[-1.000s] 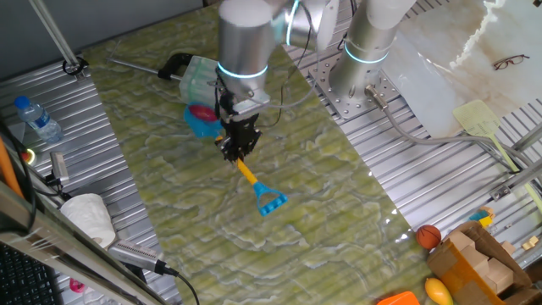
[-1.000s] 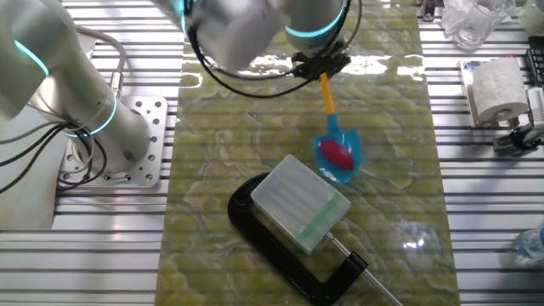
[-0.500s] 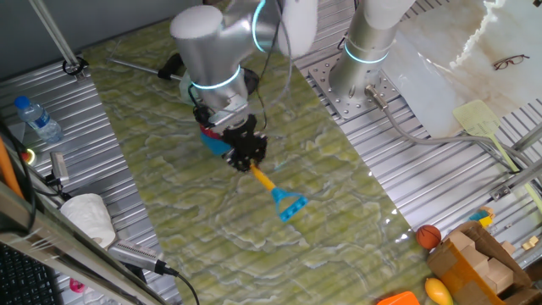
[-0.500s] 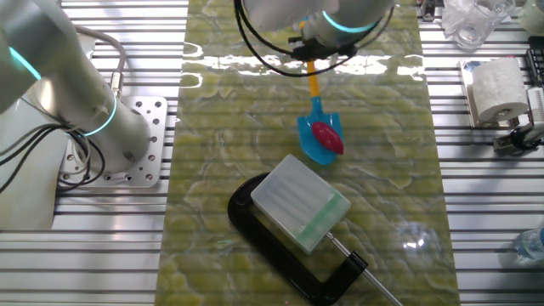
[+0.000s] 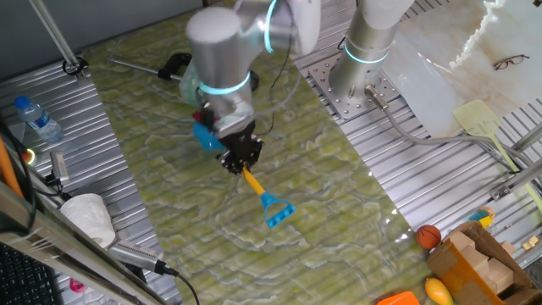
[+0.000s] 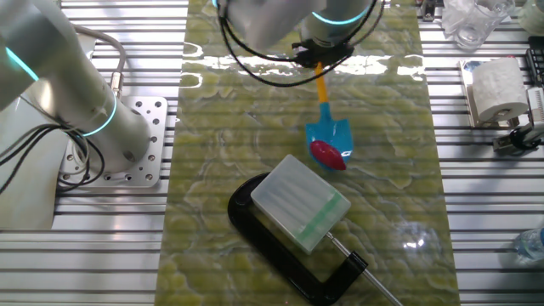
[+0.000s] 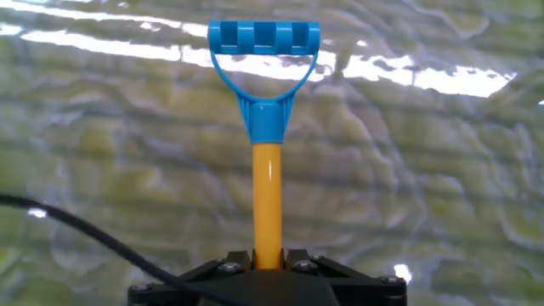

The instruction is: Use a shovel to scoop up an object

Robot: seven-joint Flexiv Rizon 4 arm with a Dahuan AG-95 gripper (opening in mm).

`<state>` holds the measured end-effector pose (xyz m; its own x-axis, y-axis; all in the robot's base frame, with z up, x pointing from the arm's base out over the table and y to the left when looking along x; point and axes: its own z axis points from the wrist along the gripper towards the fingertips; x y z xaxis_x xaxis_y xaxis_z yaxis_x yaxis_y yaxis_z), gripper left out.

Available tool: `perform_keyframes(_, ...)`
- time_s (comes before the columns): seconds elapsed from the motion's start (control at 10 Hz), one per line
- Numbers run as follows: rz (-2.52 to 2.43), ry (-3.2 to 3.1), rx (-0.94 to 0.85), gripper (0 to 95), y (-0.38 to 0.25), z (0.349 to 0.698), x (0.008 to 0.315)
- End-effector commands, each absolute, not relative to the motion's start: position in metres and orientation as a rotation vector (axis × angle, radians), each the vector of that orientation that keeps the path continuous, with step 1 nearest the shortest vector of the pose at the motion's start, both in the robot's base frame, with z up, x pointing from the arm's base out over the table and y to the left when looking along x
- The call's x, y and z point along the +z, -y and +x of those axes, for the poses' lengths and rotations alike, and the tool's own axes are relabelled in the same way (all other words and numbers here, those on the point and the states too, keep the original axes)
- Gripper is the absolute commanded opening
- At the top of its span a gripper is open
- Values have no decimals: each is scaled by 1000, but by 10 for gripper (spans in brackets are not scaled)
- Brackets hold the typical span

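Observation:
The shovel has a bright blue blade, a yellow shaft and a blue D-shaped end. My gripper is shut on the shaft, blade down toward the green mat. In the hand view my gripper clamps the yellow shaft, with the D-shaped end beyond it. The dark red oval object lies at the blade's tip, overlapping its edge. In the one fixed view my gripper and arm hide most of the blade and the object.
A pale translucent box sits on a black clamp just beyond the blade's tip. A second arm's base stands at the mat's side. A paper roll, a water bottle and an orange ball lie off the mat.
The shovel has moved along with my arm. The red object has moved from the middle of the blade to its tip, nearer the translucent box.

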<state>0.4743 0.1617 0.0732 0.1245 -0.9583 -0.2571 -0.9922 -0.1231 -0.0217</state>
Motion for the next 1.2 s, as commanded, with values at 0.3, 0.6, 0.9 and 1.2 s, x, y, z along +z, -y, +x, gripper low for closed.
perform_keyframes(0.3, -2204, -1956, 251, 0, -159, 472, 77)
perform_keyframes(0.6, -2202, -1980, 245, 0, -160, 474, 78)
perform_keyframes(0.9, -2174, -2040, 230, 0, -163, 478, 79)
perform_keyframes(1.2, -2086, -2147, 232, 0, -166, 481, 81)
